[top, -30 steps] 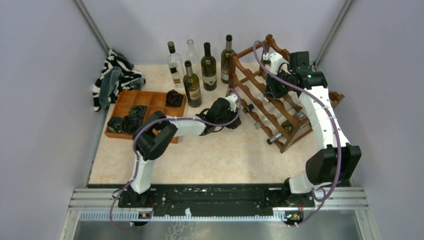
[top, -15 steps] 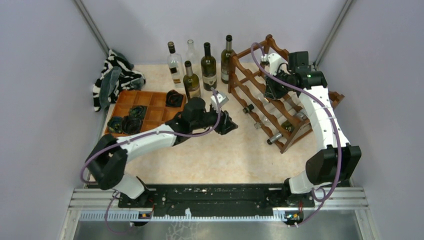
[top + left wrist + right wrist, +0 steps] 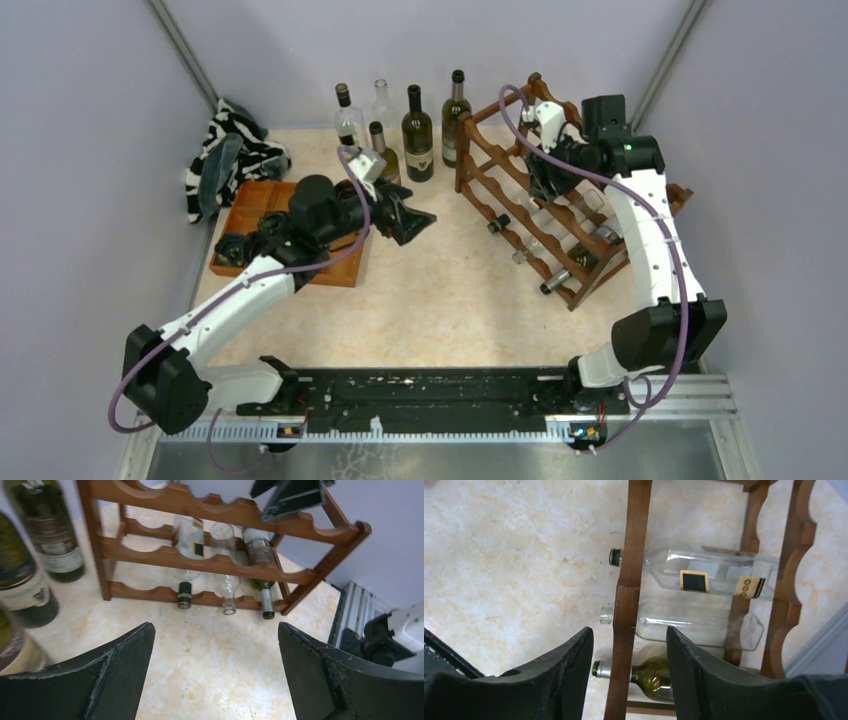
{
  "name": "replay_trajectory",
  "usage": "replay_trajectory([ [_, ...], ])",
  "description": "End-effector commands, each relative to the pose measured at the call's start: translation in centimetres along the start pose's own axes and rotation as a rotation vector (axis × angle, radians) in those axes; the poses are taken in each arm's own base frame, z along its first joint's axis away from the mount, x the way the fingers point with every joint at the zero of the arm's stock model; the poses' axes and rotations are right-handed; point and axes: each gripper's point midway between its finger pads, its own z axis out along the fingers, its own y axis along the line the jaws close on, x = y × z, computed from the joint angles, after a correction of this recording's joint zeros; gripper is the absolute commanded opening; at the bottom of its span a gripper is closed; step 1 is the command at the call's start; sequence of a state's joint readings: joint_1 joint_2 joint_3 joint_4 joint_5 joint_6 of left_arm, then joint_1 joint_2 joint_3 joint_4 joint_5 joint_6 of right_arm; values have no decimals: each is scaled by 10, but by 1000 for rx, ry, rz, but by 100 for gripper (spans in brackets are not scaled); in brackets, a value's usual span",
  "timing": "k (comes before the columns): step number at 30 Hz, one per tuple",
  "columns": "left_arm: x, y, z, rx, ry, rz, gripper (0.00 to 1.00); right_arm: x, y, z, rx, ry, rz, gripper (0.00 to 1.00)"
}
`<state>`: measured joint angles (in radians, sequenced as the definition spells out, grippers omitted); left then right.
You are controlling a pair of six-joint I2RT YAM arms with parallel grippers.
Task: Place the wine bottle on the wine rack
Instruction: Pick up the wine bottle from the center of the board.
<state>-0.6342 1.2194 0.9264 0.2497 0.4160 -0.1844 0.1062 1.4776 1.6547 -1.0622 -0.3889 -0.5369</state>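
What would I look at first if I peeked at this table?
Probably the big dark reddish-brown wooden rack with wavy rails at the back right of the table, with three glass bottles lying side by side in it. Next comes the cluster of upright wine bottles along the back wall, and the left gripper hanging wide open just in front of them.

In the left wrist view the standing bottles (image 3: 52, 545) on the left are blurred and cut off by the edge, their labels unreadable. In the right wrist view a green bottle (image 3: 649, 675) lies half hidden behind the rack (image 3: 626, 605) rail. From above, the left arm (image 3: 250, 290) covers part of the tray (image 3: 258, 195).
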Motion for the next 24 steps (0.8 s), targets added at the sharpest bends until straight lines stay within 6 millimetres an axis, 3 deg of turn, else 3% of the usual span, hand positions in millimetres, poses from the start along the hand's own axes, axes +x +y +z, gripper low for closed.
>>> replay_trajectory([
  [1,-22,18,-23,-57,-51,-64,99,-45,-1,-37,44,-158,-52,59],
  [5,-45,46,-40,-195,-114,-103,99,-73,1,-55,39,-241,-62,68],
  [9,-59,61,-45,-251,-95,-130,99,-101,11,-73,-3,-345,-82,71],
  [12,-67,73,-44,-282,-77,-112,99,-115,48,-82,-190,-456,-142,74],
  [15,-71,89,-45,-354,-37,-74,99,-117,88,-90,-390,-579,-185,85],
  [17,-76,100,-47,-408,-23,-30,99,-122,104,-98,-460,-682,-220,95],
  [19,-80,113,-49,-465,-16,16,99,-115,120,-100,-566,-696,-224,98],
  [24,-91,142,-43,-564,-5,87,99,-107,126,-92,-630,-694,-193,98],
])
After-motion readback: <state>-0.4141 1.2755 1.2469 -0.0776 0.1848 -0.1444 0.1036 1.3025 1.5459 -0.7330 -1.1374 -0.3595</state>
